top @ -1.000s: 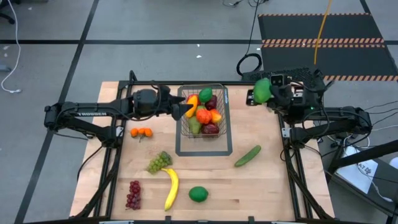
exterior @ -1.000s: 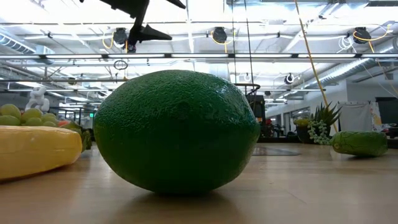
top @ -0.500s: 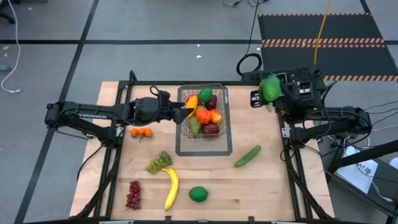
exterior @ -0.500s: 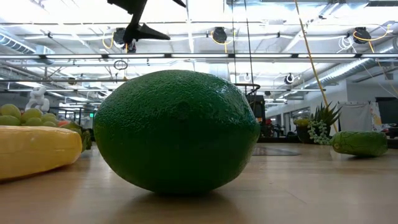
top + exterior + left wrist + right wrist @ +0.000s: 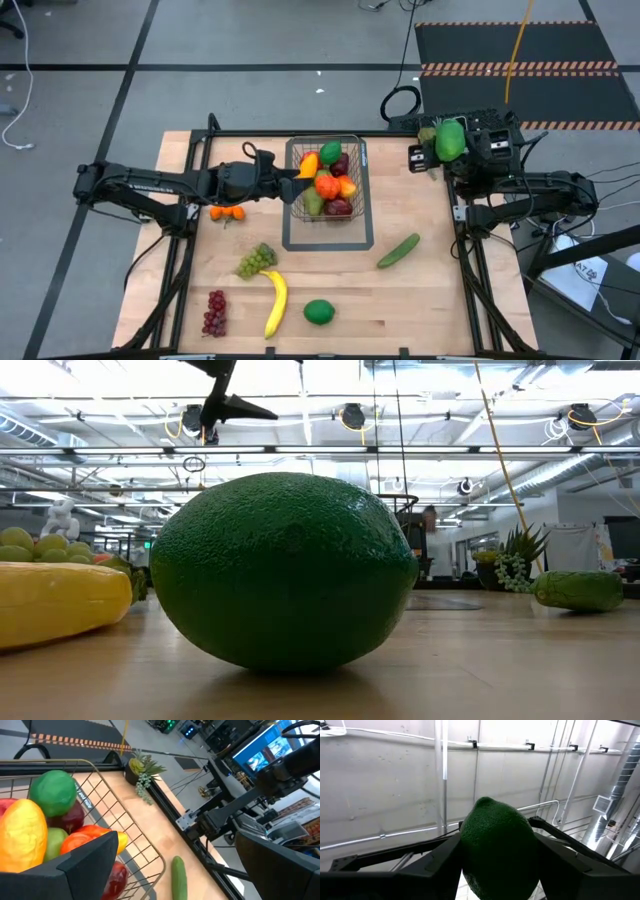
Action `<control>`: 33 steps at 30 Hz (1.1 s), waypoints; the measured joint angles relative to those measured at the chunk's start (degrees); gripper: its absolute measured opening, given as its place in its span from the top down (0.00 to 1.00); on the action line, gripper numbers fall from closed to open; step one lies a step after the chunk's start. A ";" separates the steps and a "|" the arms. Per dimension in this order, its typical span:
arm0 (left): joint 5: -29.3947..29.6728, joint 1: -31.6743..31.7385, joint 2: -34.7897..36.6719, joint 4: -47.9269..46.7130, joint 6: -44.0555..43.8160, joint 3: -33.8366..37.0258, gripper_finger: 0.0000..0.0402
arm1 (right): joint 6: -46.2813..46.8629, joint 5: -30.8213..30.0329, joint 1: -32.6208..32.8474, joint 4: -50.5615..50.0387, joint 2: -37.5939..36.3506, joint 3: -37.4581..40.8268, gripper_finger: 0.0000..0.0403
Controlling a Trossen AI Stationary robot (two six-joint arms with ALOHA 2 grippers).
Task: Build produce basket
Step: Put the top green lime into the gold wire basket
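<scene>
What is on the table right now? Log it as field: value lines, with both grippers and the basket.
basket: wire basket at the table's middle back, already holding mixed fruit
left gripper: open, empty, at the basket's left rim
right gripper: shut on a green lime, raised over the table's back right corner
loose on the table: small oranges, green grapes, red grapes, banana, second lime, cucumber
status: several items not yet in the basket
</scene>
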State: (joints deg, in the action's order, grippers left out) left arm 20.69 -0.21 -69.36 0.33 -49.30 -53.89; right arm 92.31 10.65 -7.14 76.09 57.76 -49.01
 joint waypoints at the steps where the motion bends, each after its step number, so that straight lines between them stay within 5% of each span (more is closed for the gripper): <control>1: 0.01 0.00 -0.02 -0.24 0.02 0.00 0.01 | -0.18 -0.04 0.00 0.02 0.00 0.00 0.47; 18: 0.00 0.15 -0.02 -0.23 1.60 0.00 0.01 | -14.88 -2.50 0.02 -4.30 0.04 -0.36 0.47; 28: -3.13 -0.27 -0.02 -0.23 1.64 0.00 0.01 | -40.33 -1.74 0.00 -33.95 1.00 -17.20 0.47; 33: -5.59 -0.28 -0.02 -0.19 2.44 0.00 0.01 | -51.70 -1.83 0.00 -40.41 2.92 -23.59 0.47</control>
State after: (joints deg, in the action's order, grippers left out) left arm 15.10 -0.49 -69.38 0.14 -46.86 -53.89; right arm 40.61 8.82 -7.14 35.68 60.68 -72.61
